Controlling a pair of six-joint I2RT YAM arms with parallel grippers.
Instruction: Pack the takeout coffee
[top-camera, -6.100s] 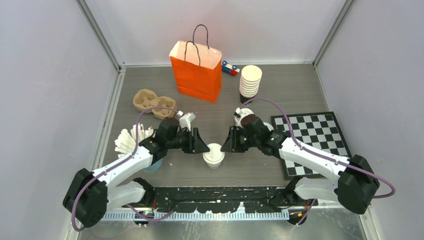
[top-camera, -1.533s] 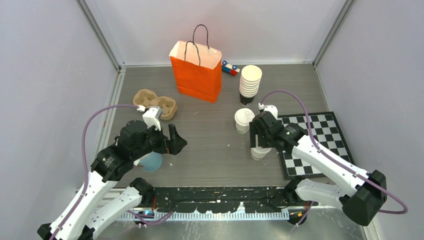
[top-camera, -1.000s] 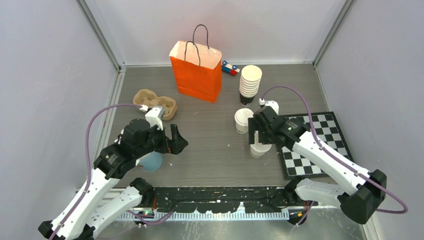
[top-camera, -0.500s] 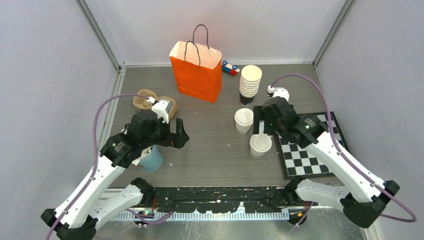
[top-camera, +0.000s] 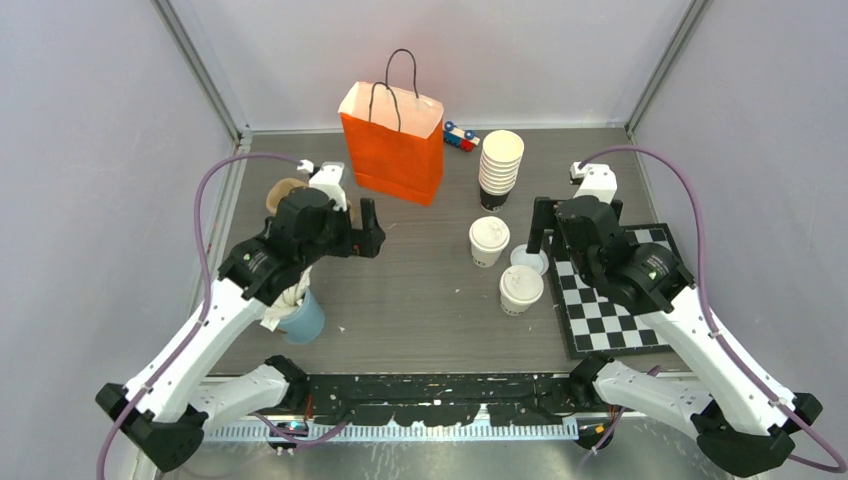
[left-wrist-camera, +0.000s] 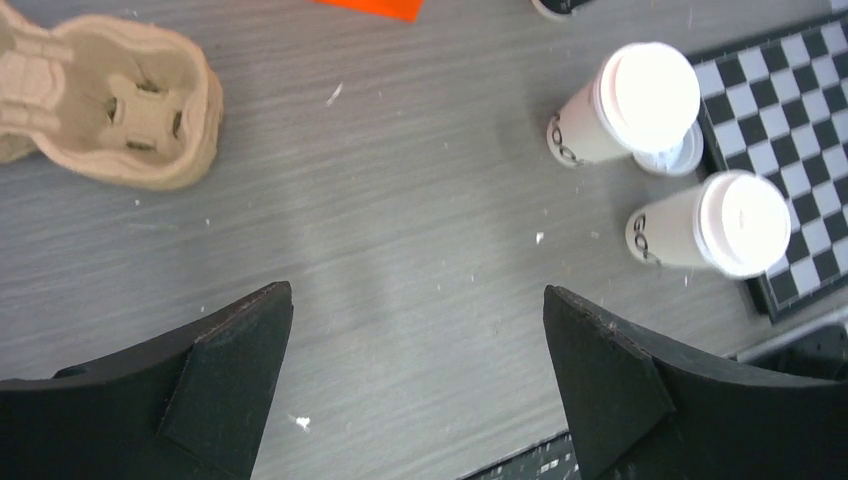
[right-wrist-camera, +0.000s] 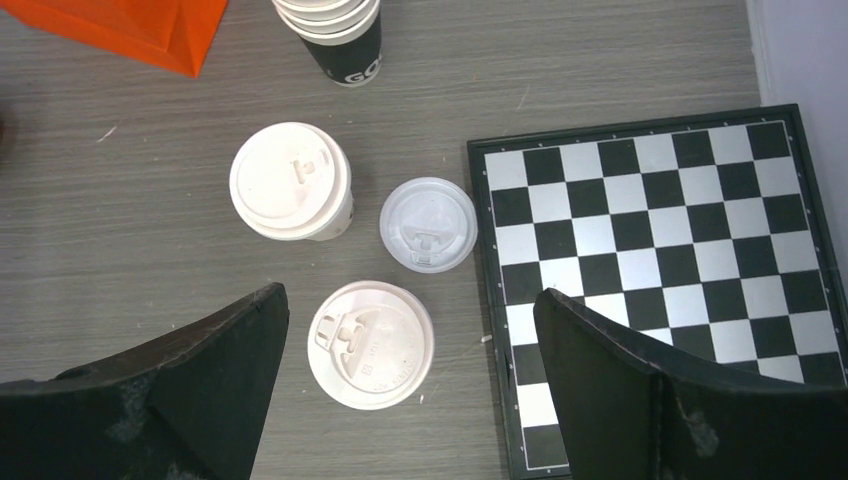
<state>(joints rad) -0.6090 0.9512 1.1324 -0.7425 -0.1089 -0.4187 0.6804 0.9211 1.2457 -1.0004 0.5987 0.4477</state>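
Two takeout coffee cups with white lids stand mid-table, one farther back and one nearer. In the left wrist view the farther cup and the nearer cup sit at the right. A loose white lid lies flat between them. The orange paper bag stands upright at the back. My right gripper hangs open high above the cups, holding nothing. My left gripper is open and empty over bare table left of the cups.
A brown pulp cup carrier lies at the left, mostly hidden under my left arm in the top view. A tall stack of lidless cups, a toy car, a chessboard and a blue cup of paper sticks stand around.
My right gripper has lifted up and back off the nearer cup, which stays standing. My left gripper has risen and swung toward the back of the table.
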